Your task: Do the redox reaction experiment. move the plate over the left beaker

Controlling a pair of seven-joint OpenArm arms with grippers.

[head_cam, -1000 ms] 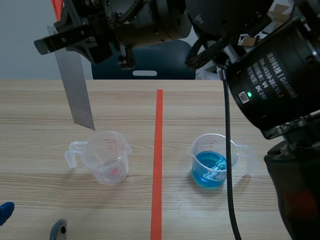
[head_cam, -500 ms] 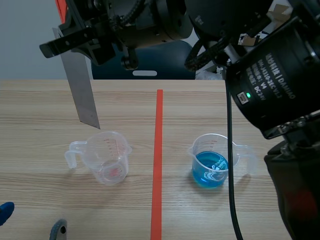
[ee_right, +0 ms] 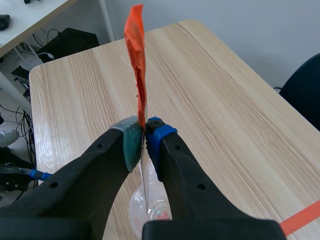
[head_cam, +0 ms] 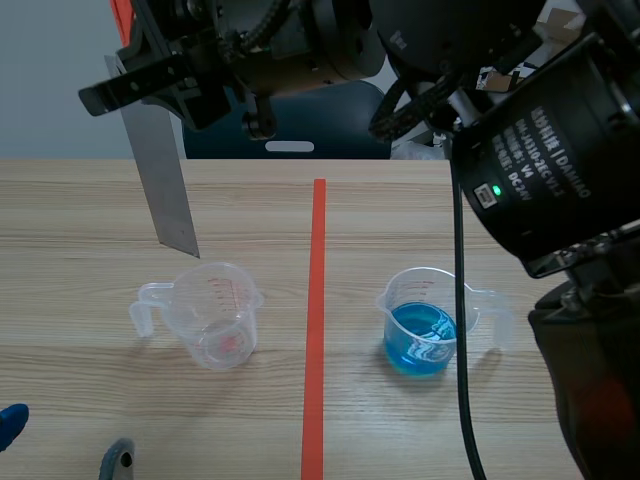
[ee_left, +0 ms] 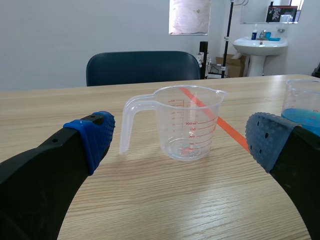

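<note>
While the right gripper (ee_right: 145,134) pinches the plate (head_cam: 160,180) upright, its lower edge hangs clear above the left beaker (head_cam: 215,315) — wooden table (head_cam: 80,220) beneath; left gripper (ee_left: 180,139) spread wide.

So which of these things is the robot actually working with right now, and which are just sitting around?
In the job:
- metal plate, clamped in the right gripper
- empty left beaker, where the plate is headed

Just about:
- beaker of blue liquid, part of the experiment but not this step
- left gripper, open and idle
- blue chair
- sink
</note>
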